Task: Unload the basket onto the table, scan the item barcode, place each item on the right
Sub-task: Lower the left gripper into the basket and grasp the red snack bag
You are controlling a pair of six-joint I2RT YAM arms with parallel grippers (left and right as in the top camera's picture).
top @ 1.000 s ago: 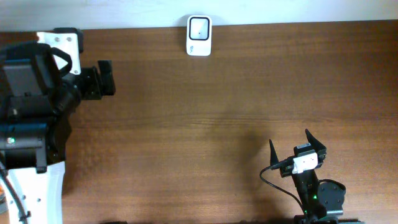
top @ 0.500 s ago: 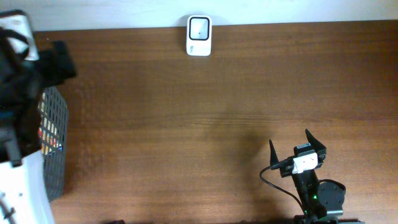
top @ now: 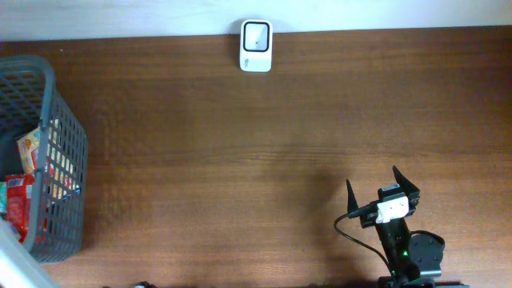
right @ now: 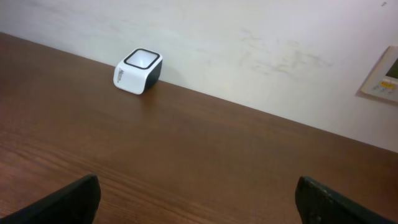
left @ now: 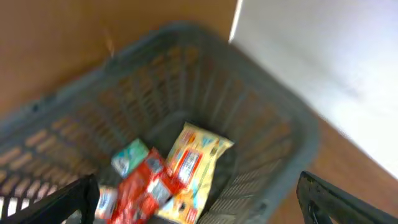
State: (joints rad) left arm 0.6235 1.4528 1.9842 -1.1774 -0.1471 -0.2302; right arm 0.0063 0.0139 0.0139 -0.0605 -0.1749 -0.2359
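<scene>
The white barcode scanner (top: 256,46) with its dark window stands at the table's back edge; the right wrist view shows the scanner (right: 138,70) far ahead on the left. Several snack packets lie in a grey mesh basket (top: 68,160) at the left edge. In the left wrist view a yellow packet (left: 205,155), a red packet (left: 146,190) and a teal one (left: 129,158) lie on the basket floor. My left gripper (left: 198,182) hangs open above them and holds nothing. My right gripper (top: 372,180) rests open and empty at the front right.
The basket's rim (left: 273,99) runs close under my left fingers, with the pale wall behind it. A small panel (right: 385,78) is mounted on the wall at the far right. Bare brown table (top: 240,160) lies between basket, scanner and right arm.
My left arm has swung left out of the overhead view, uncovering the basket and its packets. The right arm has not moved.
</scene>
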